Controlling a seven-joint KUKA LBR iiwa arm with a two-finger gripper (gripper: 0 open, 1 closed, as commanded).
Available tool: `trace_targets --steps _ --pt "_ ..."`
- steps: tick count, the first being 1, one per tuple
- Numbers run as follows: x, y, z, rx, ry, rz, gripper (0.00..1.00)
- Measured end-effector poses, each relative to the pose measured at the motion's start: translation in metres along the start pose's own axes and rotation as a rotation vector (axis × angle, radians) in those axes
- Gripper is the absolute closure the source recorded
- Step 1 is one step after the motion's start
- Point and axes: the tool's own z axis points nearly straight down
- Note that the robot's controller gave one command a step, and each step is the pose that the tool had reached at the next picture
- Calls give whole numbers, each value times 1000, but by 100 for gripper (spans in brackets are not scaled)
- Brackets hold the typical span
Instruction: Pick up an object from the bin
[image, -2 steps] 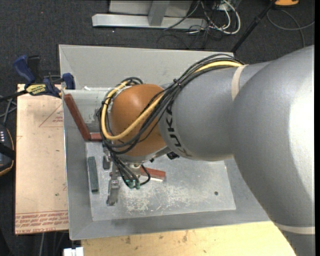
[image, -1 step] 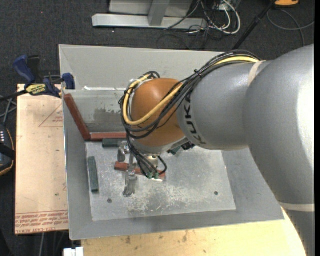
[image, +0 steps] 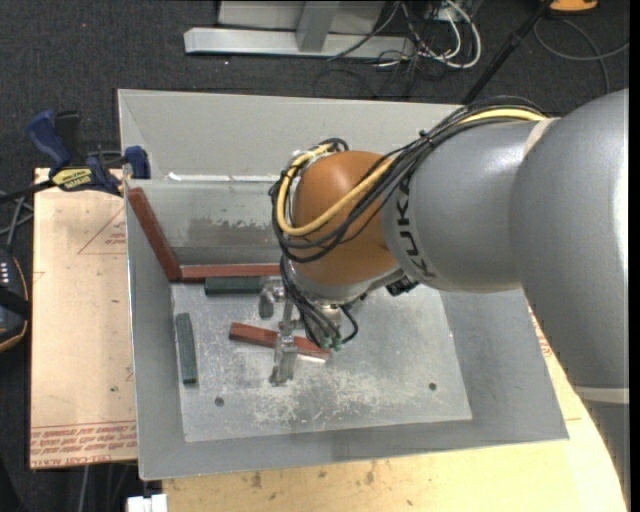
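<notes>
**Over the middle of the bin: end effector astride a red-brown bar**

At the left of the grey bin (image: 400, 385), a short dark green bar (image: 186, 348) lies flat on the floor, running front to back, well apart from everything else. Behind it a long red-brown strip (image: 152, 228) runs along the left wall to the back corner, where it meets a second strip (image: 225, 270) lying along the back wall. Just in front of that second strip lies another dark green bar (image: 237, 285), set crosswise.

Toward the centre lies the red-brown bar (image: 250, 334), flat on the floor and slanting slightly down to the right. The end effector (image: 277, 340) stands directly over its middle, pointing down. Its fingers are spread wide, one on the far side of the bar and one on the near side, so the bar passes between them; the gap is much wider than the bar, and I cannot tell whether either finger touches it.

Above the fingers sits the orange wrist cover (image: 335, 215), looped with cables, and the grey arm (image: 520, 200) extends off to the right.
</notes>
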Motion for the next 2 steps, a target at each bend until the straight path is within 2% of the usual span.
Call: trace_targets --steps 1,2 --pt "-64 1 59 -3 -2 -148 100" --pt "-64 1 59 -3 -2 -147 100"
